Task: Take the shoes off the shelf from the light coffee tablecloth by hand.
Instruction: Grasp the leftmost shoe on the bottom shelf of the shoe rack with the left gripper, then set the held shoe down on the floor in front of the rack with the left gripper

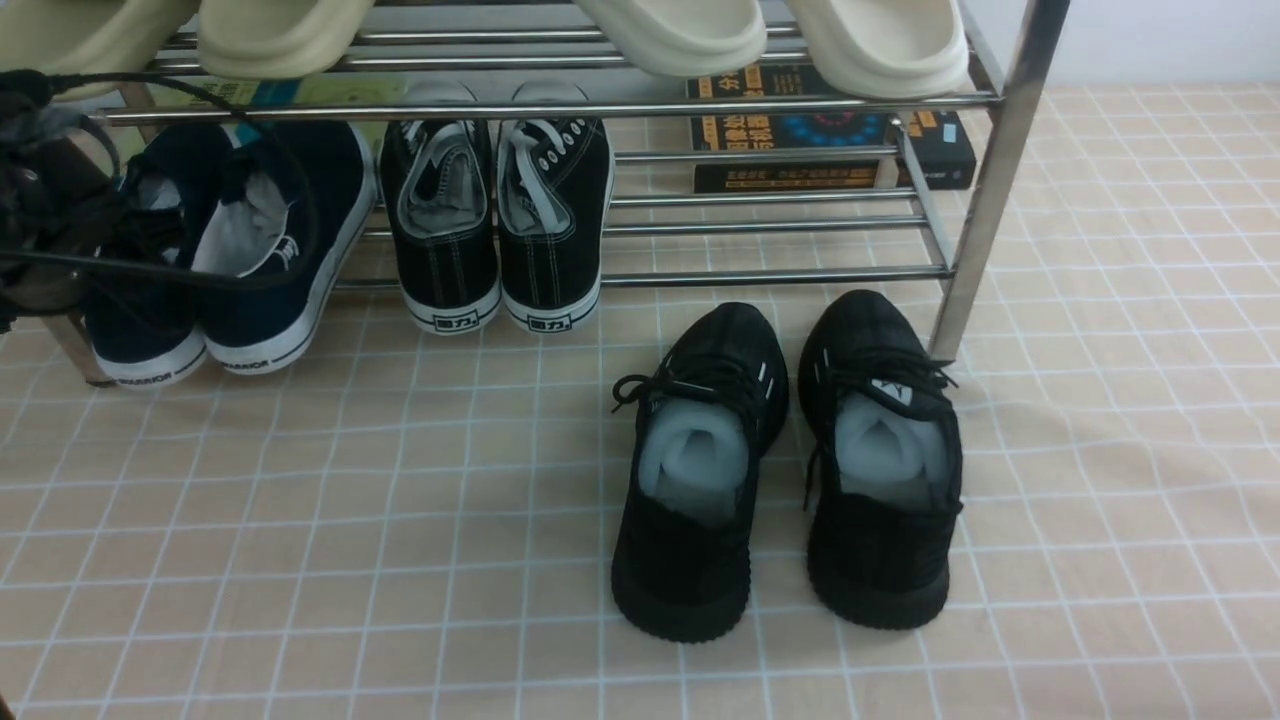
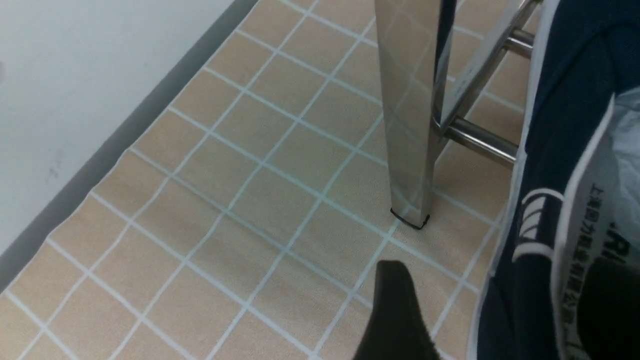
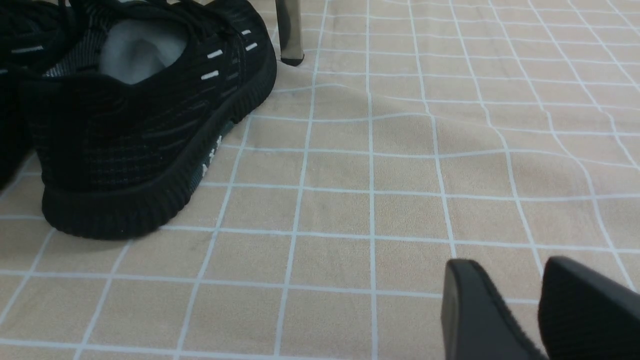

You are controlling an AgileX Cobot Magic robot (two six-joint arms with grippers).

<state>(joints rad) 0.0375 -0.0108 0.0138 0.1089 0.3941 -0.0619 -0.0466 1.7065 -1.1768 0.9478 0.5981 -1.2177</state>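
Observation:
The navy-blue shoes with white "WARRIOR" soles stand at the left end of the chrome shelf's lower tier, heels toward me. My left gripper is open and straddles the outer wall of the left navy shoe: one finger is outside over the light coffee tablecloth, the other finger is inside the shoe. A shelf post stands just beyond. My right gripper is open by a narrow gap and empty, low over the cloth; it does not show in the front view.
Black lace-up canvas shoes stand beside the navy pair on the shelf. All-black knit sneakers stand on the cloth in front of the shelf's right post, near my right gripper. Cream slippers lie on the shelf, and books lie behind it.

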